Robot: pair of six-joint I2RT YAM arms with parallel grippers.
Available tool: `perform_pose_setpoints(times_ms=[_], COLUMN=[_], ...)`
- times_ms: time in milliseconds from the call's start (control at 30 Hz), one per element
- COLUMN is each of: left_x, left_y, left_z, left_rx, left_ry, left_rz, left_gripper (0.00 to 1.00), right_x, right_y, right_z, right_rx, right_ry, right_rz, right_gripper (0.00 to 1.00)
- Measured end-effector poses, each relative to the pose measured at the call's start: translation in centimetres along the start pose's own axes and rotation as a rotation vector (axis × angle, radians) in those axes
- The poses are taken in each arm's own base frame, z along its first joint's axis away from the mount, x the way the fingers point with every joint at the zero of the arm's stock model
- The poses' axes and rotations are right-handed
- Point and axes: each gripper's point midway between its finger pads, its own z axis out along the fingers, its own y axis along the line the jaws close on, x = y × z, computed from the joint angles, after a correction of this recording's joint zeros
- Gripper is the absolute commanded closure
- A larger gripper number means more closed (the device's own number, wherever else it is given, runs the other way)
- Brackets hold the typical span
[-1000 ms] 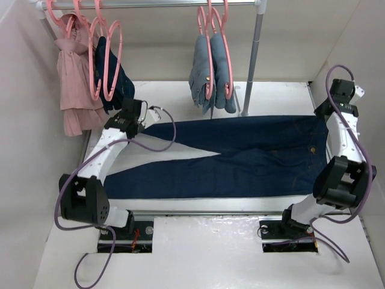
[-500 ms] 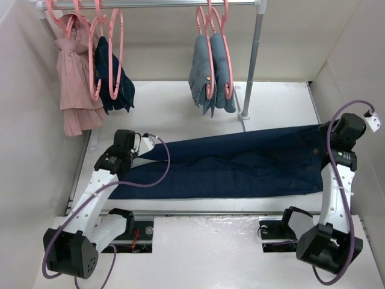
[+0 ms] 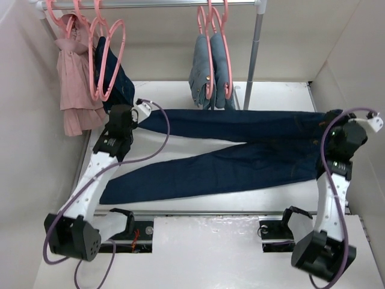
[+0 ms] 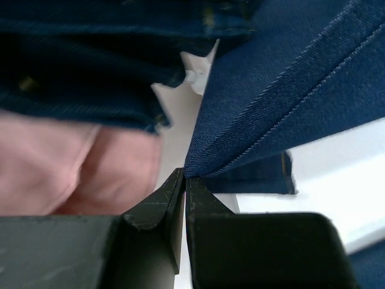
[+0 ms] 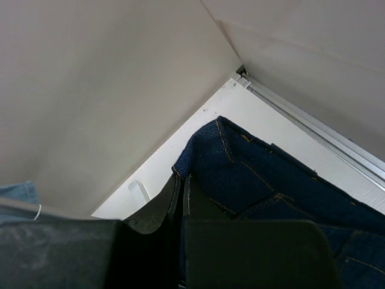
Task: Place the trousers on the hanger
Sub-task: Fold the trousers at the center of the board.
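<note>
Dark navy trousers [image 3: 252, 162] with orange-brown stitching, pink hangers [image 3: 114, 60], light blue jeans [image 3: 219, 78], pale pink garment [image 3: 75, 90]

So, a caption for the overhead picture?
Left pincer and right pincer, shut on the trousers, spread them beneath pink hangers.

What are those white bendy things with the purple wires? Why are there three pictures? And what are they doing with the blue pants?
Those are two robot arms, and each one ends in a two-finger pincher called a gripper. The big picture comes from a camera up above. The other two come from small cameras on the wrists, so you see the black fingers close up. Dark blue trousers are stretched across the white table. The left gripper pinches the end of one leg, and the right gripper pinches the waist end. Both are shut on the cloth. At the back, pink hangers hang on a rail, and some of them have clothes on.
</note>
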Motion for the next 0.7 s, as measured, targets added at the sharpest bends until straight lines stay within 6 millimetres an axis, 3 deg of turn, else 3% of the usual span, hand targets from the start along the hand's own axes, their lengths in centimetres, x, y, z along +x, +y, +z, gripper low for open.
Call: perform_pose_setpoints(times_ms=[100, 167, 467, 633, 667, 700], left_x=[1.0, 2.2, 10.3, 12.1, 12.7, 13.4], left_y=[0.1, -1.0, -11.7, -15.1, -15.5, -16.0], left_z=[-1.4, -2.2, -5.5, -8.1, -8.4, -8.6], left_rx=[-0.038, -0.011, 0.305, 0.442, 0.449, 0.456], left_ry=[-0.030, -0.032, -0.002, -0.080, -0.082, -0.073], left_rz=[-0.023, 0.002, 0.139, 0.215, 0.235, 0.258], left_gripper=[1.00, 1.00, 1.00, 0.96, 0.93, 0.90], right_x=[1.1, 1.9, 3.5, 8.2, 9.4, 10.4], right_y=[-1.5, -2.9, -11.6, -17.2, -18.6, -19.8], right_z=[-2.0, -2.8, -5.3, -5.3, -5.5, -5.7], right_rx=[0.000, 0.032, 0.390, 0.659, 0.736, 0.808], right_ry=[-0.029, -0.037, -0.128, 0.002, 0.038, 0.070], right_rz=[-0.001, 0.002, 0.164, 0.223, 0.233, 0.239], right_gripper=[1.00, 1.00, 1.00, 1.00, 0.95, 0.79])
